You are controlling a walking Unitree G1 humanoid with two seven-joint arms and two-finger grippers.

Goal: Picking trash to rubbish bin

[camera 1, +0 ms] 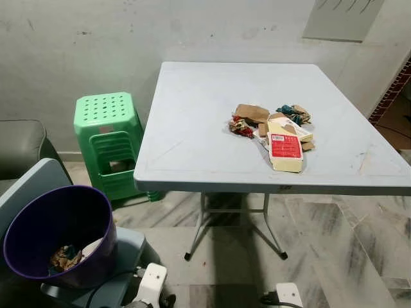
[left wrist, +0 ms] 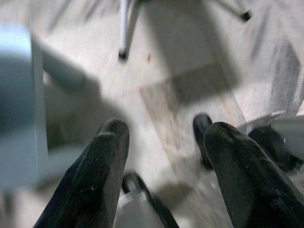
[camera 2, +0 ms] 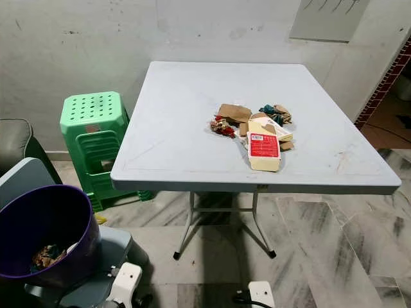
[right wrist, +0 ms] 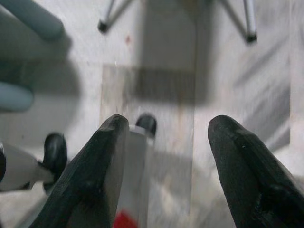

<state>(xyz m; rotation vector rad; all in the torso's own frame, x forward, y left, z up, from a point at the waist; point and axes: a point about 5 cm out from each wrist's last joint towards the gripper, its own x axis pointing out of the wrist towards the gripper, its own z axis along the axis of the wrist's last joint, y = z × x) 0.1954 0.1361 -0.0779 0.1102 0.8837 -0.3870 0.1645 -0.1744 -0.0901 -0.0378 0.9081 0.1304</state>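
I have both arms hanging low. The left gripper (left wrist: 161, 156) has its fingers spread wide with nothing between them, aimed at the marble floor (left wrist: 190, 71); the right gripper (right wrist: 164, 152) is equally wide and empty over the same floor, near the table legs (right wrist: 249, 28). From either gripper the trash lies up and forward, on the grey table (camera 1: 192, 128), in a heap right of the tabletop's centre and toward its near edge. The heap sits ahead and slightly right, so I judge the right arm the closer one. The red-and-cream carton (camera 1: 284, 149) lies flat at the near end of the heap, long axis running near to far; crumpled brown paper (camera 1: 252, 113) and a red wrapper (camera 1: 241, 127) lie just left of it. The purple bin (camera 1: 61, 234) stands near left, on a chair, well apart from the heap.
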